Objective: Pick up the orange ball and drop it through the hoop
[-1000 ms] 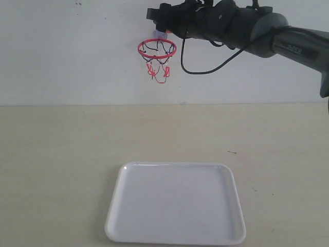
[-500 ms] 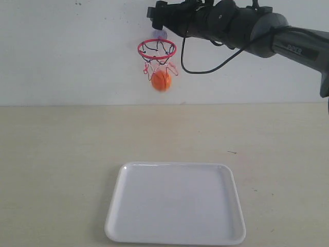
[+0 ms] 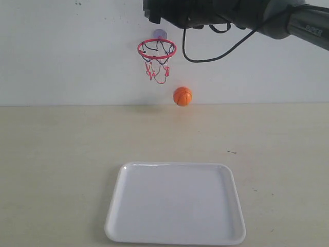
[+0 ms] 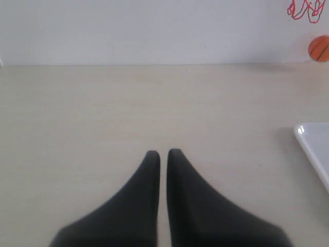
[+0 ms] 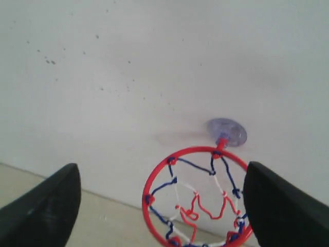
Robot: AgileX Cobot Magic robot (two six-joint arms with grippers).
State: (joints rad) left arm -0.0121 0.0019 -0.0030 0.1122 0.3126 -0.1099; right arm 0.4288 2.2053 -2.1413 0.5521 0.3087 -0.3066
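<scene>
The orange ball [image 3: 182, 96] is below and right of the hoop, close to the wall by the table's far edge; I cannot tell if it touches the table. The left wrist view also catches the ball [image 4: 318, 48]. The hoop [image 3: 157, 49] hangs on the wall by its bluish suction cup [image 3: 160, 34], net dangling and empty. My right gripper [image 3: 150, 10] is above the hoop, open and holding nothing. From its wrist, the right gripper [image 5: 162, 170] straddles the red ring [image 5: 154, 180] from above. My left gripper [image 4: 163, 153] is shut, low over bare table.
A white tray [image 3: 115, 206] lies on the beige table near the front, directly below and forward of the hoop; its corner [image 4: 313, 141] shows in the left wrist view. A black cable [image 3: 205, 69] loops down from the right arm beside the hoop.
The ball left the right gripper, passed through the net, and has dropped down and to the right. The right gripper has lifted slightly. The net has settled.
</scene>
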